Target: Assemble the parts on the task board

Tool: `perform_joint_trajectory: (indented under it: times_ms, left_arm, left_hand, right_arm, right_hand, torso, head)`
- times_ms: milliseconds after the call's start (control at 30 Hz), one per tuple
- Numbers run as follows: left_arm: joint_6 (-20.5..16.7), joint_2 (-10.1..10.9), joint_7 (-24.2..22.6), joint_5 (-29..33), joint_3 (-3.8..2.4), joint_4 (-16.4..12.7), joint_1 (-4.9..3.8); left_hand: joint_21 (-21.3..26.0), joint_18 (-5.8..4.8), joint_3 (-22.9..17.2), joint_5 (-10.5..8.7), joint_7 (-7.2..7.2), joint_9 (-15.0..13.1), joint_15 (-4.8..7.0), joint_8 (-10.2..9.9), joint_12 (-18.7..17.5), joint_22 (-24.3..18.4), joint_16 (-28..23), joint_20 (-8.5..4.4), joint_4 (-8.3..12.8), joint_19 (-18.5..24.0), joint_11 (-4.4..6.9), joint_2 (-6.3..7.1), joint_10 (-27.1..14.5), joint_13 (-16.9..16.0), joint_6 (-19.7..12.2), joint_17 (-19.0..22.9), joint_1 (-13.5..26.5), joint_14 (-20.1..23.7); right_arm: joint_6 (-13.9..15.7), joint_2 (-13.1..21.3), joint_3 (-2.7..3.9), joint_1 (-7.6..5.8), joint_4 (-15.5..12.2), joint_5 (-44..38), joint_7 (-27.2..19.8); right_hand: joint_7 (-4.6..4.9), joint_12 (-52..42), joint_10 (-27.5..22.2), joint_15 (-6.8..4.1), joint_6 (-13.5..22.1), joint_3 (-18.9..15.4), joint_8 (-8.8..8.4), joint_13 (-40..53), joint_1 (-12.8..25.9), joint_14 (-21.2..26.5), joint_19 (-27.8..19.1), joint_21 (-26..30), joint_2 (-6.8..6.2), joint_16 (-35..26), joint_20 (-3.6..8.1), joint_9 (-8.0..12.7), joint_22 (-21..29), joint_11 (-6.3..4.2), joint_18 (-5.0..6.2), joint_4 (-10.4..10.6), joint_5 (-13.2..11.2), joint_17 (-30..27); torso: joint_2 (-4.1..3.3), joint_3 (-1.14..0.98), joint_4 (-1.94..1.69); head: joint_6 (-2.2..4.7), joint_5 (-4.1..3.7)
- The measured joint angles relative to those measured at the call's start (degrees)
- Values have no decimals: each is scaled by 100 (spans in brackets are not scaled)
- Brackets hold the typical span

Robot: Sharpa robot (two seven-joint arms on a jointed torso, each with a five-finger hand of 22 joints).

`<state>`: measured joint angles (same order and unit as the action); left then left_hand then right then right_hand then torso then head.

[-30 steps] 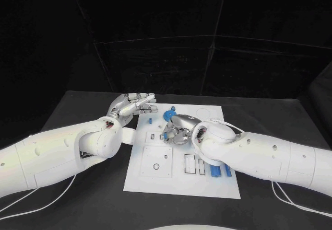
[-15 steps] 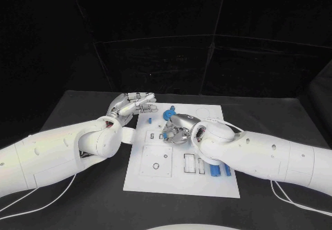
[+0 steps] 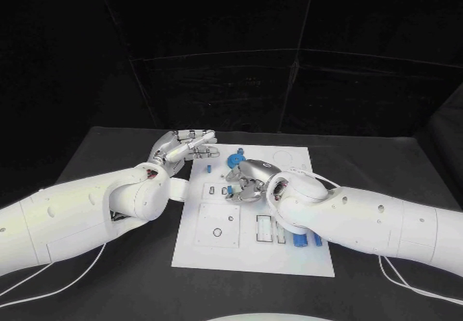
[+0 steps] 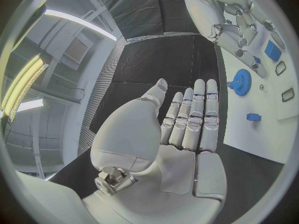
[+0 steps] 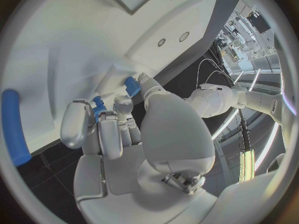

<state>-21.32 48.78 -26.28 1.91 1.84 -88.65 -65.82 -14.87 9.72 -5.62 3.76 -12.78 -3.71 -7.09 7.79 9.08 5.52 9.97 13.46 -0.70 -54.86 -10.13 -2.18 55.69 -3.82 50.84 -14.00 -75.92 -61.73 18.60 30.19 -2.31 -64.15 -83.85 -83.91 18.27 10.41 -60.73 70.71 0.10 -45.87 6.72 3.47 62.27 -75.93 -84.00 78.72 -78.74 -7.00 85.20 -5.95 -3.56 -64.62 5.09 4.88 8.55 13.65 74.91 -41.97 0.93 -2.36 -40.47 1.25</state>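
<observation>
The right hand (image 3: 247,179) is seen in the middle of the head view, low over the upper half of the white board (image 3: 255,257). In the right wrist view its fingers (image 5: 77,124) are curled in around a small blue piece (image 5: 98,106); whether the piece is truly gripped or only touched cannot be told. A second blue piece (image 5: 132,86) lies just beyond the fingertips in that view.

The left hand (image 3: 183,147) is held at the board's upper left corner in the head view. Its fingers (image 4: 196,112) are stretched straight and close together in the left wrist view, with the thumb apart, and nothing is held in it.

The board is laid flat on a black counter (image 3: 116,144), its long axis running from the bottom of the head view toward the top. A blue gear (image 3: 235,160) is seen on the board near its upper edge, between the two hands, with a small blue piece (image 3: 239,151) just above it. Two short blue cylinders (image 3: 308,239) lie side by side at the board's lower right, their long axes running along the board's length, beside a row of narrow slots (image 3: 265,229). A rectangular outline with an oval hole (image 3: 218,232) is marked at the lower left of the board.

Dark panelled walls close the room behind the counter.
</observation>
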Motion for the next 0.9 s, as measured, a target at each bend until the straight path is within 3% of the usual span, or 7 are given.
perform_joint_trajectory:
  times_ms: [267,433,533,700,767,800,900]
  left_arm:
    - [1,-2,9,1,0,74,0]
    - [-1,0,32,-2,1,105,0]
    - [-2,2,69,-29,1,134,0]
    - [24,24,259,-207,1,208,0]
    - [56,49,528,-420,1,233,-7]
    - [75,52,710,-552,6,249,-27]
    - [165,10,1472,-1164,7,329,-160]
  left_hand:
    - [0,1,-16,0,18,-5,2,0,0,-7,-21,-18,16,-19,34,0,77,0,80,-24,0,-2]
    - [0,0,-16,0,52,-5,45,0,0,-11,-21,-43,16,-140,85,-4,200,-3,195,-74,4,-173]
    - [-112,-1,-16,0,98,-5,145,0,0,38,94,-138,16,-387,143,-44,434,-27,329,-184,45,-505]
    - [-742,-2,115,0,282,-37,525,79,118,345,819,-524,-172,-1328,417,-34,1140,-139,691,-763,318,-1827]
    - [-1040,-2,184,0,415,-72,683,117,216,504,1258,-665,-357,-1669,555,-83,1426,-230,845,-1161,521,-2160]
    - [-1183,-2,198,0,443,-97,718,134,254,586,1790,-727,-425,-1784,597,-129,1523,-285,914,-1677,567,-2194]
    - [-1684,-1,282,0,570,-226,826,277,565,902,4297,-897,-584,-2032,761,-176,1787,-591,1082,-4000,735,-2231]
  right_arm:
    - [681,207,4,8,-336,138,-236]
    - [899,703,10,-3,-843,249,-462]
    - [954,1103,9,-135,-1132,421,-635]
    - [952,1662,24,-543,-1324,1070,-916]
    - [934,1876,32,-720,-1329,1459,-1020]
    - [927,1959,34,-775,-1328,1620,-1056]
    - [902,2182,31,-893,-1327,2057,-1138]
  right_hand:
    - [22,7,-31,11,134,-168,99,-51,-203,6,-8,0,15,0,-8,-29,9,13,0,105,0,0]
    - [23,-71,-31,11,134,-204,167,-25,-311,6,12,0,23,0,-29,-42,-12,13,0,141,33,0]
    - [-3,-117,-30,11,108,-238,235,-5,-334,6,12,0,47,0,-28,-51,-11,12,-1,175,33,0]
    - [-31,-186,2,11,9,-291,336,23,-379,5,12,0,92,-54,-29,-65,26,-19,0,229,93,-1]
    - [-47,-205,22,11,-8,-315,381,31,-378,6,12,0,92,-54,-28,-65,26,-40,0,253,190,-1]
    - [-49,-228,22,11,-36,-332,388,31,-403,6,12,0,117,-54,-29,-65,26,-40,0,270,278,-1]
    - [-58,-289,74,11,-59,-346,452,66,-448,6,12,0,161,-54,-28,-65,26,-62,0,283,543,-1]
  torso:
    - [3,-8,5]
    - [4,-8,5]
    - [6,-7,8]
    - [30,-8,17]
    - [53,-16,28]
    - [65,-20,33]
    - [115,-37,46]
  head:
    - [40,-10]
    - [68,-18]
    - [83,-14]
    - [93,-10]
    - [93,-6]
    - [93,-3]
    - [72,19]
